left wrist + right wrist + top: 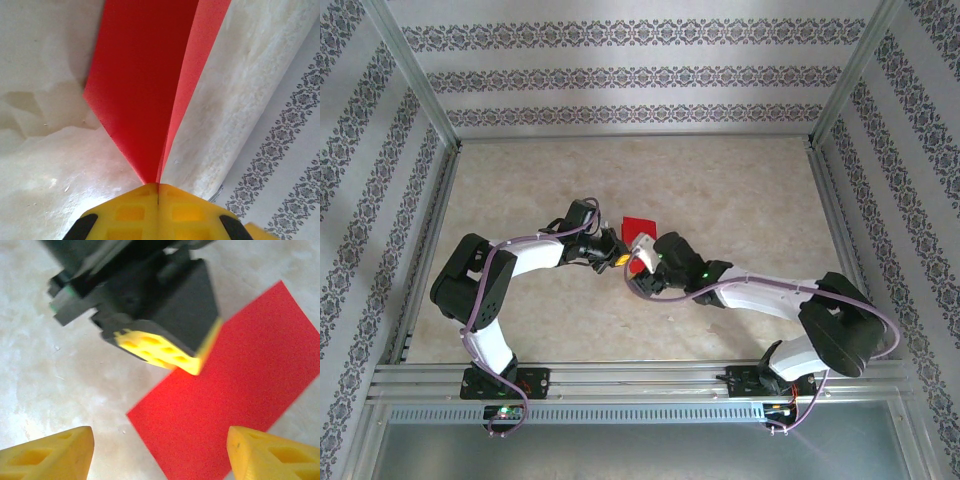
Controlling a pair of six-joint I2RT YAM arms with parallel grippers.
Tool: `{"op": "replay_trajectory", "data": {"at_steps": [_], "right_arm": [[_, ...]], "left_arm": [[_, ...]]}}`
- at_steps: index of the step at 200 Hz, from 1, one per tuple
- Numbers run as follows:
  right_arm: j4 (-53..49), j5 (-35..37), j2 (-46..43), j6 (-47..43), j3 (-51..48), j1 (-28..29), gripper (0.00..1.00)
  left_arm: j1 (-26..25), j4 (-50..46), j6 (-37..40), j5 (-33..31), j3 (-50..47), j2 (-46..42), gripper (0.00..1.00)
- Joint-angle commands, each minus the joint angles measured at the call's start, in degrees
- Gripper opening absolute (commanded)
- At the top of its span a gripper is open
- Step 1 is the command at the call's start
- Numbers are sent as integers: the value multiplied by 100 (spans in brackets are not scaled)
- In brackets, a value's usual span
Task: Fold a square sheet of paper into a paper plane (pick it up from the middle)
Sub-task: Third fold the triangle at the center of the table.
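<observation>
The square sheet of paper is bright red and lies mid-table, folded double into a long rectangle. My left gripper is shut on its near edge. In the left wrist view the yellow fingertips meet, and two red layers fan out from between them. My right gripper hovers just above, open. Its yellow fingers stand wide apart on either side of the sheet's corner with nothing between them. The left gripper's yellow tips show above that corner. No finished paper plane is in view.
The beige marbled tabletop lies bare around the paper. Metal frame rails and patterned walls close in the left, right and far sides. The two arms nearly touch at the centre.
</observation>
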Motion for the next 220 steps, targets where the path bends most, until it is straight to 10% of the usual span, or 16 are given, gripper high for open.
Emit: {"op": "replay_trajectory", "data": {"at_steps": [1,66,140,220], "right_arm": [[412,623,276,-462,-53,181,70],[958,1159,780,-620,-17,261,61],[928,1119,600,-607,-228,280,27],[730,-269,662,146,-97,53,9]], "left_arm": [[29,-178,-144,7,128,45,0],[34,-256,-109,-11,143,53,0],[34,-312,-75,-44,173,81,1],[672,-2063,1421,-745,524,-542,34]]}}
